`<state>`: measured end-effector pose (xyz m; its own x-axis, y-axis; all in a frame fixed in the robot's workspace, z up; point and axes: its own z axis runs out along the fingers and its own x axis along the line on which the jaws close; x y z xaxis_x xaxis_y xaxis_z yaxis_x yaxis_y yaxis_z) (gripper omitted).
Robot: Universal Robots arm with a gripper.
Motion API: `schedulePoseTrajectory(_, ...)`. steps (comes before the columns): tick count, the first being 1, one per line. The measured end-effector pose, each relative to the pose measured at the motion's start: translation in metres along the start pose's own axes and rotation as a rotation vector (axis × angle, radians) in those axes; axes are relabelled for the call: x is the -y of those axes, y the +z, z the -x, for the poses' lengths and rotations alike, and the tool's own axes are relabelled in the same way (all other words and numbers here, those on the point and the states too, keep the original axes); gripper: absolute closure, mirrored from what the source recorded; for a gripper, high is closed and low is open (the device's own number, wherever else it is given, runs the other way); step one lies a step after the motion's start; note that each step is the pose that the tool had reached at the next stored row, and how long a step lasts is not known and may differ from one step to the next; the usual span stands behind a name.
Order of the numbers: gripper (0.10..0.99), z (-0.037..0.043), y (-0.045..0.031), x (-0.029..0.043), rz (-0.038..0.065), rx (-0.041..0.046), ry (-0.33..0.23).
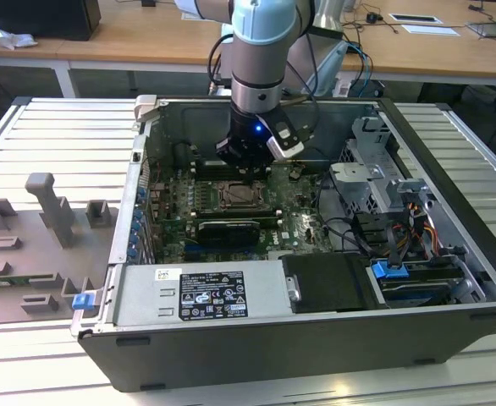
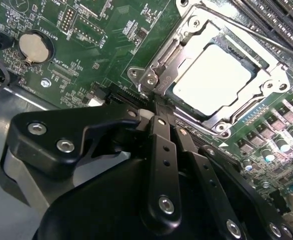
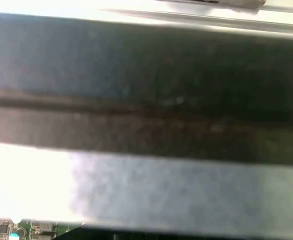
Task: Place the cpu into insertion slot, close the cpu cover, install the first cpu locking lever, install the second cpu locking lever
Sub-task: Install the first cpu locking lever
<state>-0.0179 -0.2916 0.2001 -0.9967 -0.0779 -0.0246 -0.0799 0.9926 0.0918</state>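
Observation:
In the second wrist view the cpu (image 2: pixel 211 80) lies flat in the insertion slot (image 2: pixel 184 97), its silver top facing up. The silver cpu cover (image 2: pixel 174 52) lies down around it as a frame. My gripper (image 2: pixel 157 106) is shut, its black fingers (image 2: pixel 164 150) pressed side by side, and its tip sits at the socket's corner by the hinge bracket (image 2: pixel 146 77). I cannot tell whether anything is pinched between them. In the exterior view the gripper (image 1: pixel 246 173) hangs inside the open computer case, right at the far edge of the insertion slot (image 1: pixel 235 196).
A black graphics card (image 1: pixel 223 228) lies just in front of the socket, and a power supply (image 1: pixel 201 292) in front of that. Drive bays and cables (image 1: pixel 400 228) crowd the exterior view's right. Memory slots (image 2: pixel 281 20) and a coin battery (image 2: pixel 35 47) flank the socket. Grey fixtures (image 1: pixel 49 211) stand outside the case.

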Motion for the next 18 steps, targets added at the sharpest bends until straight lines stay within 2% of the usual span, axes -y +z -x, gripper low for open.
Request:
schedulePoseTrajectory(2,0.98,0.0003,-0.0032,-0.0006,0.001,0.0007,0.0)
schedulePoseTrajectory(6,0.98,0.0005,-0.015,-0.0013,-0.001,-0.0004,0.0)
schedulePoseTrajectory(18,0.98,0.0001,-0.0155,0.0035,0.0,-0.0005,0.0)
